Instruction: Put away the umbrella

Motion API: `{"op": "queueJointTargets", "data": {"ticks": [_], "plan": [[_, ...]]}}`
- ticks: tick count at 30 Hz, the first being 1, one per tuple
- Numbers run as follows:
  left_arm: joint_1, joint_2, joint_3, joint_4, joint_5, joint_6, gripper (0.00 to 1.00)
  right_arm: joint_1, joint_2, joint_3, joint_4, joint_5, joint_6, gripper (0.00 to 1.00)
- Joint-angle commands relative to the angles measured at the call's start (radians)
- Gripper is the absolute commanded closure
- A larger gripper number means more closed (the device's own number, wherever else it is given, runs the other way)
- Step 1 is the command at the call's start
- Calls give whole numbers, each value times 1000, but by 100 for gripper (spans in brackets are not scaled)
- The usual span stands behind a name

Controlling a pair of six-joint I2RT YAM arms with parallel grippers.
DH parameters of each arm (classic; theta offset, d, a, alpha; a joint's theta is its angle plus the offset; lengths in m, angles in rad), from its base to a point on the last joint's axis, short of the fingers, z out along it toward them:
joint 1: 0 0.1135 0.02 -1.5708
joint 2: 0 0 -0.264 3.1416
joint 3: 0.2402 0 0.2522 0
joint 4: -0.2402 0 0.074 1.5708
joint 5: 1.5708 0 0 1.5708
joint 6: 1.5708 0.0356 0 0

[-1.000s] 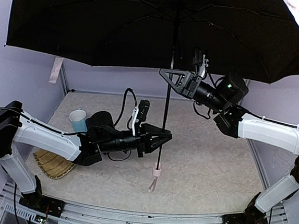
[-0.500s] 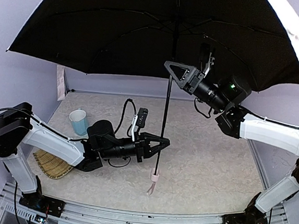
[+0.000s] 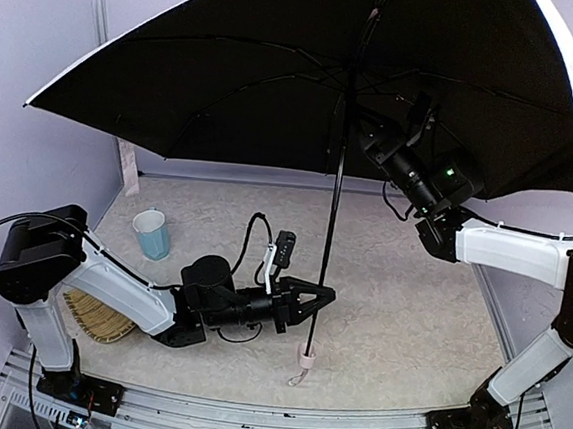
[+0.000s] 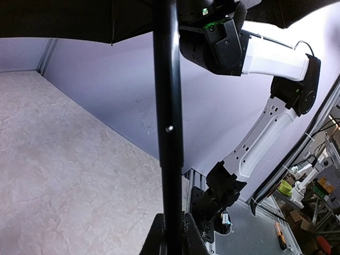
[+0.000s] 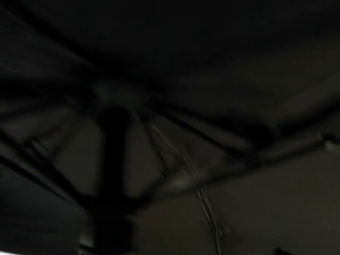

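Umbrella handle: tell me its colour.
The umbrella handle is pale pink, seen best in the top external view.

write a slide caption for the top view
Left gripper clamps the open umbrella low on its shaft; right gripper sits high beside it.

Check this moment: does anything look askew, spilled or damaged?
The umbrella stands fully open and askew: its shaft leans off vertical, top tipped to the right, with the left gripper clamped low near the handle. No damage shows. The cup is upright, nothing spilled.
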Motion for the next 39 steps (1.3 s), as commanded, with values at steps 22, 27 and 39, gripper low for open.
{"op": "queueJointTargets", "data": {"ticks": [22,27,39], "plan": [[-7,26,18,148,3,5,100,-19,94,89,65,7,61,96],[-3,10,16,138,-4,10,100,-25,79,73,42,11,39,100],[-39,-61,25,-9,-188,128,100,71,-49,66,-286,360,-408,0]]}}
